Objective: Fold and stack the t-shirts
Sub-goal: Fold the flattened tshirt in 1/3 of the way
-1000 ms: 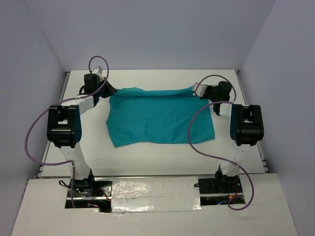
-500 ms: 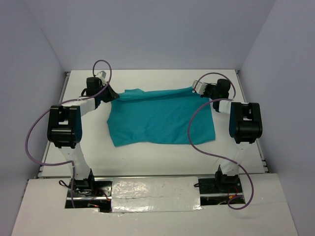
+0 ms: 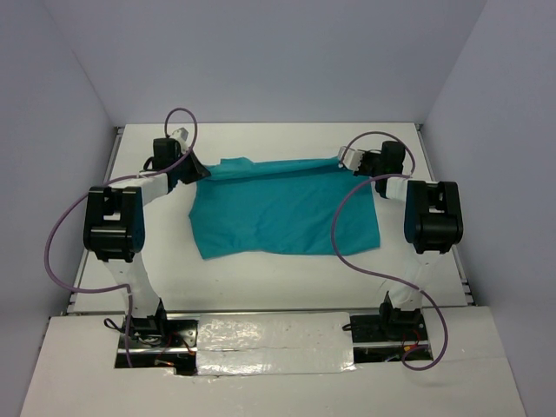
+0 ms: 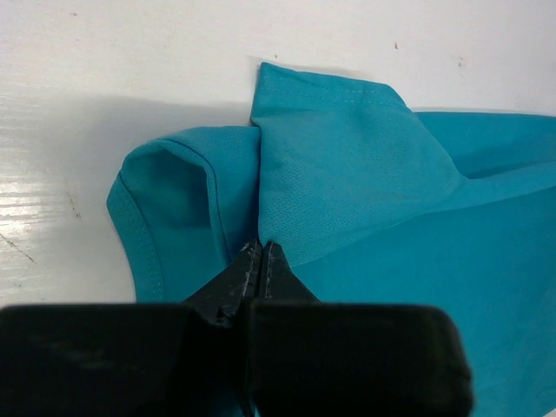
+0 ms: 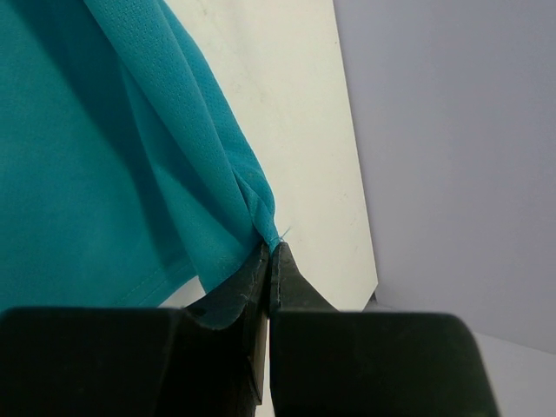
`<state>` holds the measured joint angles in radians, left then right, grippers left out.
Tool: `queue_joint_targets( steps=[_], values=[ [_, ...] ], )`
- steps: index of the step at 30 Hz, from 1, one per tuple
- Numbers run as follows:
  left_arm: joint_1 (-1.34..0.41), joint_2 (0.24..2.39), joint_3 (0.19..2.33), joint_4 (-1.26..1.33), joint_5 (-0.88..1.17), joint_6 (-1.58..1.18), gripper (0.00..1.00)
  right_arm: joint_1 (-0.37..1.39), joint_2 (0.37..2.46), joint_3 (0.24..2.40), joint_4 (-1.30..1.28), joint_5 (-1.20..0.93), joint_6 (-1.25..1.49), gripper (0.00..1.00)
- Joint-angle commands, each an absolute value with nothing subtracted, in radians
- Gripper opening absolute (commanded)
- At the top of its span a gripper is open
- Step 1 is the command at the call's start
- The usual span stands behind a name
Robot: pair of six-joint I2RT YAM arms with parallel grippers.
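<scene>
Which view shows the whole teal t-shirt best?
Top external: the plain teal cloth t-shirt shows entire, spread on the white table. Left wrist shows only a sleeve and corner by the left pincer; right wrist only a fold pinched in the right pincer.

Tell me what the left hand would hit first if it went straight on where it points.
The teal t-shirt: the left hand is shut on its edge, with the folded cloth lying directly ahead. Past it, seemingly only white table.

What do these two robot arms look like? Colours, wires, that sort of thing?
The left arm and right arm have white tubes joined by chunky black blocks, each trailing a looping purple cable. The left gripper and right gripper have two tapered black fingers.
</scene>
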<state>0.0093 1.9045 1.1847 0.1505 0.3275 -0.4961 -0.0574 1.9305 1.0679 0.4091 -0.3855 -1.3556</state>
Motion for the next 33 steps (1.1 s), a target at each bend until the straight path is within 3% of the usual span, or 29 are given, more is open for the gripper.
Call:
queue_joint_targets(
  steps=[1,33],
  values=[
    [0.009,1.878,1.187,0.144,0.331,-0.463,0.00,-0.051,1.930,1.108,0.382,-0.359,-1.388,0.00],
    [-0.034,1.750,1.023,0.223,0.305,-0.465,0.00,-0.034,1.980,1.147,0.357,-0.252,-1.410,0.00]
  ],
)
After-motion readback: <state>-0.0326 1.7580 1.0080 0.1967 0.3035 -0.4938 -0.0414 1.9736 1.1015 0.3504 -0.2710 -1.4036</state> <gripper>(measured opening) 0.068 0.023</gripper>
